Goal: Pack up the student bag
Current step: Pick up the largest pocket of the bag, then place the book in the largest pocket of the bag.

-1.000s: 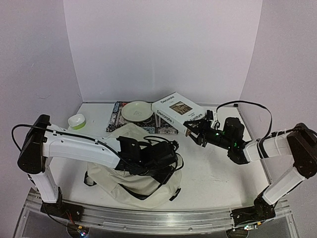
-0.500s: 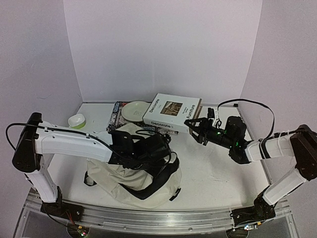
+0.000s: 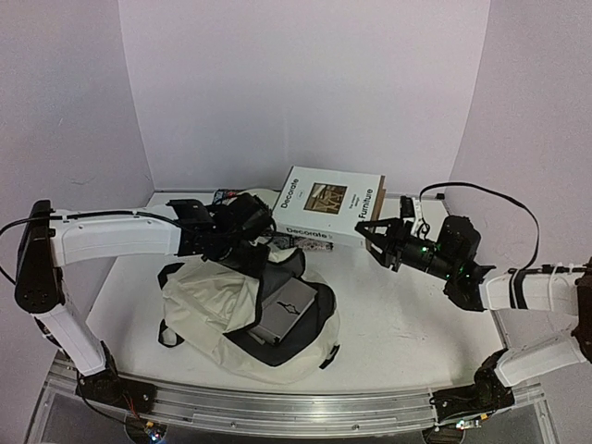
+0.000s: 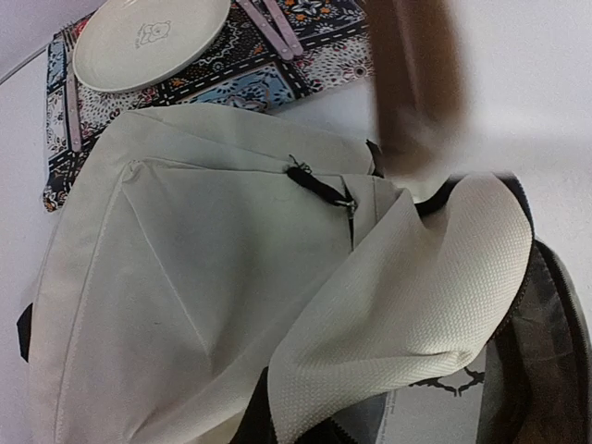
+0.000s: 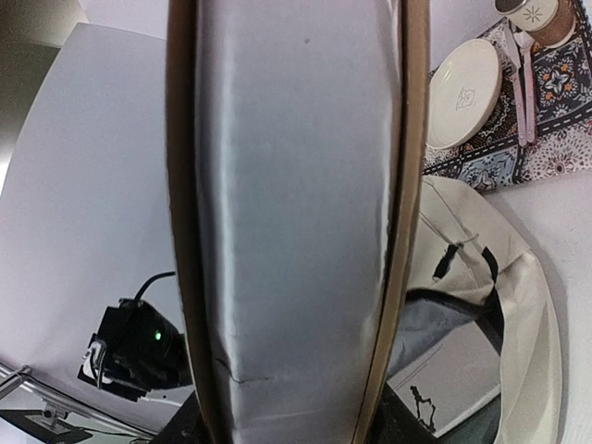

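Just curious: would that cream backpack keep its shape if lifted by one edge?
Probably not: the student bag looks soft, its flap drooping in folds. Likely light for its size, though the flat item inside adds weight.

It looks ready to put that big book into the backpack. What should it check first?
1. Firm hold on the book by the right gripper: ok.
2. Mouth of the student bag held up and open by the left gripper: ok.
3. Book above the opening: not ok; it hangs beyond the bag's far edge.
4. Room inside: cannot tell; a flat grey item lies there.
5. Gap between the book and the left gripper: cannot tell; they look close.
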### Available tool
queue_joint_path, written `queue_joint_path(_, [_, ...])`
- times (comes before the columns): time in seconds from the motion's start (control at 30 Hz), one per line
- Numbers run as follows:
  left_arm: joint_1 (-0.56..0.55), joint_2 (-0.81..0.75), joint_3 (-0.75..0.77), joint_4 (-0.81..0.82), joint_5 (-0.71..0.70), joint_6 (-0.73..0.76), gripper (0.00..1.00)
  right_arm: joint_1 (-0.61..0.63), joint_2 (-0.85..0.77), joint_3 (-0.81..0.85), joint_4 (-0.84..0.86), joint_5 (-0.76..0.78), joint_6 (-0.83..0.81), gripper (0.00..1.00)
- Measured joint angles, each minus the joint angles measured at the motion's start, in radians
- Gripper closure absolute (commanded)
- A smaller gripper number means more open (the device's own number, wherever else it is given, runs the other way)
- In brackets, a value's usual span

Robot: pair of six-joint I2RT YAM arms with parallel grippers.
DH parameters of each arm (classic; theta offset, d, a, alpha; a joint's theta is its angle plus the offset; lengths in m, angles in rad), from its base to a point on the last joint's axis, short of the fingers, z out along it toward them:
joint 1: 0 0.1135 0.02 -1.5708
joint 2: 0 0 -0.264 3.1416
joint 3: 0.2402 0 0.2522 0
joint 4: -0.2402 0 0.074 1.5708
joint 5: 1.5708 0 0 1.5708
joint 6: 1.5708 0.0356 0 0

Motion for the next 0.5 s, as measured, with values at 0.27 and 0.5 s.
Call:
queue_joint_path(0.27, [0.166,0.047,0.105,-0.039,0.074,0.045,1.00,0.000,-0.145,-0.028,-0.153,0.000,-0.001,0.56])
queue_joint_path(0.5, [0.217,0.100,0.212,-0.045,0.111,0.045,1.00,0.003,-0.249,-0.046,-0.261,0.000,0.003,0.56])
